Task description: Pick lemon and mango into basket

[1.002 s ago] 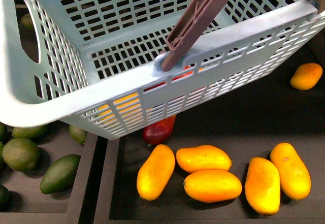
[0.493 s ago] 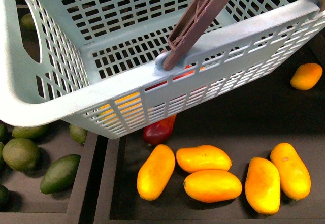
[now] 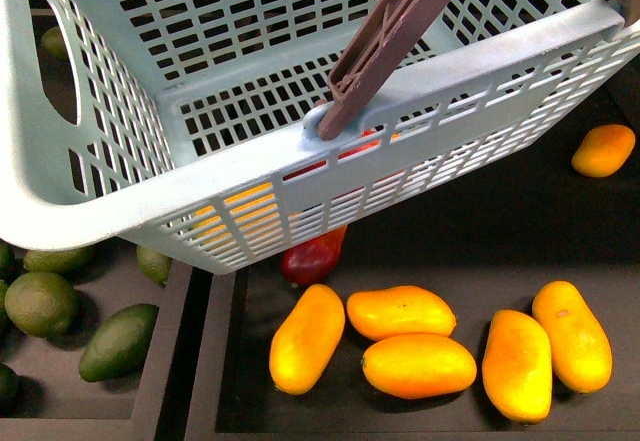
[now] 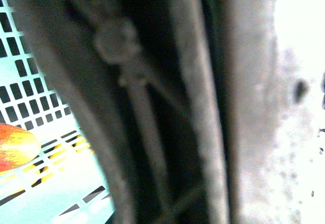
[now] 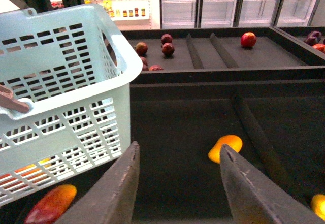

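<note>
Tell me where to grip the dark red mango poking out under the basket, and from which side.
Grip the red mango across its narrow width at the exposed end, coming low from the open tray side: the basket hangs over the rest. The open right gripper seems best placed.

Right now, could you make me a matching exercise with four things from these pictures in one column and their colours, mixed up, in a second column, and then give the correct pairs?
Things:
1. basket
2. basket handle
3. avocado
4. fruit half hidden under the basket

Colours:
A. dark red
B. green
C. light teal
D. brown

Pairs: 1-C, 2-D, 3-B, 4-A
</note>
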Controlling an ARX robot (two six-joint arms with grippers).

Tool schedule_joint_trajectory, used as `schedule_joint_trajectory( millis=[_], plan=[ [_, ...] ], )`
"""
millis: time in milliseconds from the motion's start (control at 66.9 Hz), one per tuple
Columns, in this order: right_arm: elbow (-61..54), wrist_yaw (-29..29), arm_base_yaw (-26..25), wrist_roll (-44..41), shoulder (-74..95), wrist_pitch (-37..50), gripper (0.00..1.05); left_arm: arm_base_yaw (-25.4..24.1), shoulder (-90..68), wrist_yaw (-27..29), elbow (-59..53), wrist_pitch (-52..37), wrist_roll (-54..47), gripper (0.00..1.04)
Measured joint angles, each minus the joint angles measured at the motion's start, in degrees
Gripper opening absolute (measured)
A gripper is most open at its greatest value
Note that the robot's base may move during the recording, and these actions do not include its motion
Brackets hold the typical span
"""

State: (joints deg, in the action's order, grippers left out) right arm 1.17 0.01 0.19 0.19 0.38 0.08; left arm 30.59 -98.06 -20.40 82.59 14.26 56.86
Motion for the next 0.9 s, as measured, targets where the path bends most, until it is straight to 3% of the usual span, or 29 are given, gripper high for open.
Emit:
schedule_joint_trajectory(
  millis=[284, 897],
  plan=[
    [0.0, 0.2, 0.0, 0.0, 0.0, -0.1, 0.97, 0.4, 0.0, -0.3, 0.0, 0.0, -0.1, 0.15],
    [0.0, 0.1, 0.0, 0.0, -0.2, -0.1, 0.96, 0.1, -0.1, 0.4, 0.0, 0.0, 0.0, 0.15]
  ],
)
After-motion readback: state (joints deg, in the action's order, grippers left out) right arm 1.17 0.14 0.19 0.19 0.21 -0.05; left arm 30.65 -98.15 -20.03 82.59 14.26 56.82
